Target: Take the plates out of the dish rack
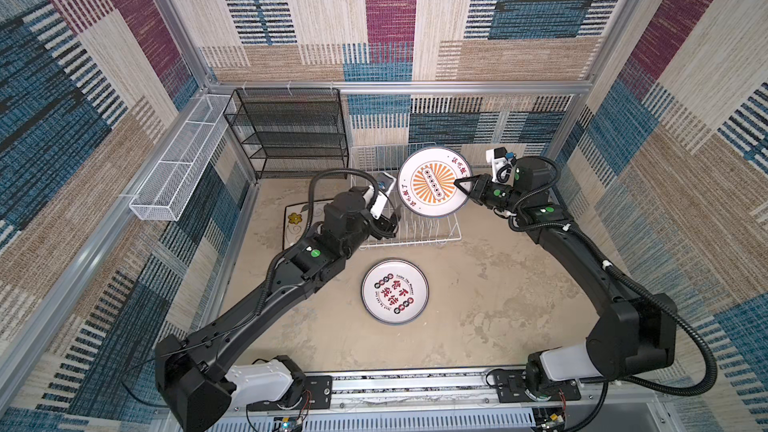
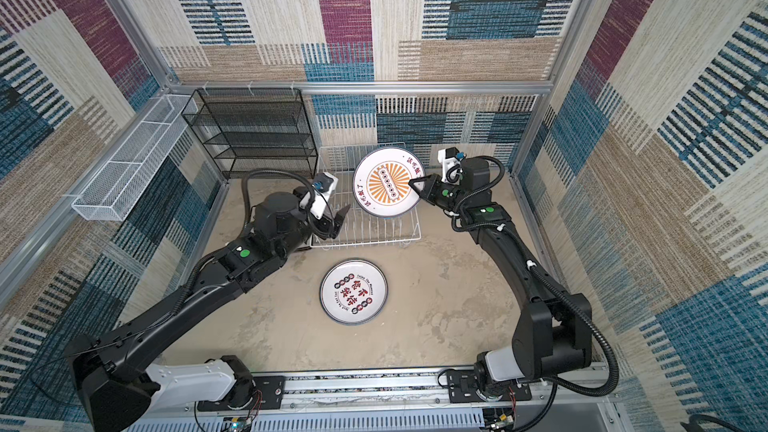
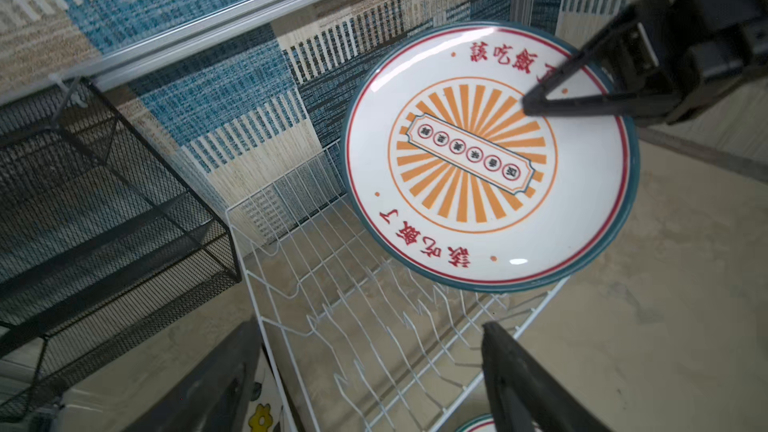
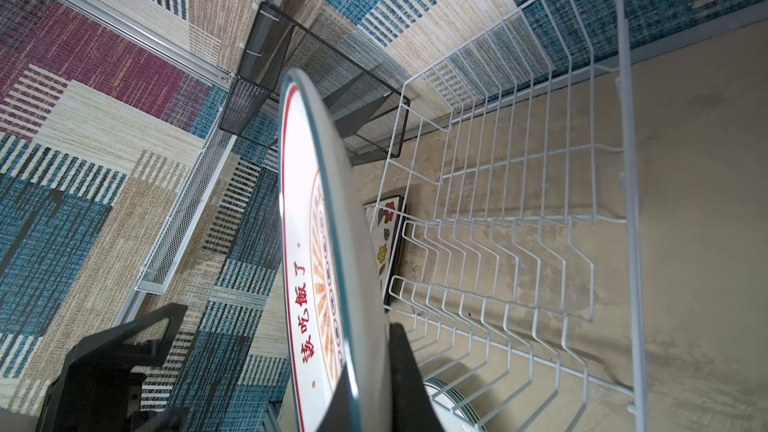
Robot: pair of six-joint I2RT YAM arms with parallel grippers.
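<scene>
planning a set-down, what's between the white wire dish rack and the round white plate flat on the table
Only bare beige tabletop; both top views show it between dish rack and plate.

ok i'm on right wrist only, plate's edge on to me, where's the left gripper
Observer: The left gripper hangs open and empty over the rack, at its left front.
Operator: is my plate clear of the rack
Observer: In the left wrist view the held plate looks lifted clear, its lower rim above the wires.
Operator: what's in front of the rack
Observer: A second plate lies face up on the table.
</scene>
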